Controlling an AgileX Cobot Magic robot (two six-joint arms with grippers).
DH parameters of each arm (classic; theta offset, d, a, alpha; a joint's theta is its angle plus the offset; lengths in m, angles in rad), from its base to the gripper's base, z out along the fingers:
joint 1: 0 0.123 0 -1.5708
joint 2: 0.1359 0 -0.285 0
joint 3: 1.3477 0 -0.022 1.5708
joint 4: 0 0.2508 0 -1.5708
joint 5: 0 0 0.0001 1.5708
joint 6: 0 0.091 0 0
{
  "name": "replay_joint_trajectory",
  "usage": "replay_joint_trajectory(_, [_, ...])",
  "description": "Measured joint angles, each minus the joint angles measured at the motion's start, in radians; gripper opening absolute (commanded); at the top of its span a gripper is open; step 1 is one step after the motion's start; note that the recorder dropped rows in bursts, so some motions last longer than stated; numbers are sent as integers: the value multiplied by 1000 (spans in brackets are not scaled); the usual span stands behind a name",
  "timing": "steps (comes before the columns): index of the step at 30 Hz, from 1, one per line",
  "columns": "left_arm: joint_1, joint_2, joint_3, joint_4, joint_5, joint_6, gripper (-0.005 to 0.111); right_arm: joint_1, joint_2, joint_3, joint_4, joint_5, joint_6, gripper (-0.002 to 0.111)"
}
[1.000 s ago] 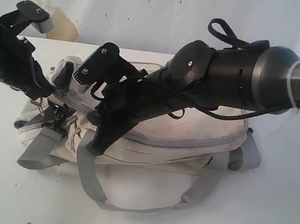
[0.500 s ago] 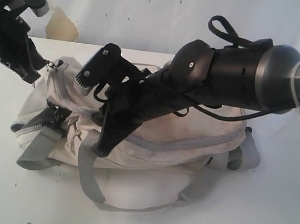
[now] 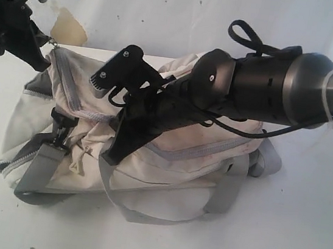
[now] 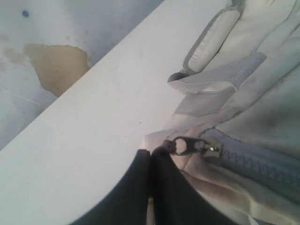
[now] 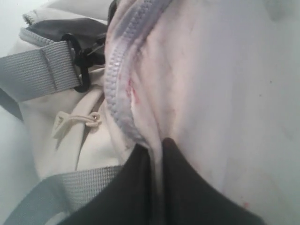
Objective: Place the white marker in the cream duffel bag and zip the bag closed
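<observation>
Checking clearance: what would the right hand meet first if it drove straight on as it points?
The cream fabric duffel bag itself: the right hand pinches its panel beside the grey zipper.

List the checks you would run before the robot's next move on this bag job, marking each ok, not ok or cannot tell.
1. Pull grip: left gripper shut on the zipper pull: ok.
2. Brace: right gripper pinching the cream duffel bag beside its zipper: ok.
3. Teeth joined behind the pull: ok, for the stretch in view.
4. Zipper closed along its whole length: cannot tell; the right arm covers part.
5. Is the white marker inside: cannot tell; no view shows it.
6. Bag lying flat on the table: not ok; its end is tented up toward the left gripper.
</observation>
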Motion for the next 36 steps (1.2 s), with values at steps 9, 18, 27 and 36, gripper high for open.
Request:
replay_joint_trajectory(9, [11,10,-6,-4,-65,-6,57,0,2,9,-8,-17,69,21])
replay_joint_trajectory(18, [21,-21,-15,-4,-34,-178,61,0,2,15,6,9,298,79])
replay_joint_trajectory(27, [21,-142,-15,87,132,-496,33,-11,-101,-10,-64,153,599,75])
replay_joint_trajectory(36, [21,-197,-16,311,462,-880,8,-73,-162,-10,-265,438,871,38])
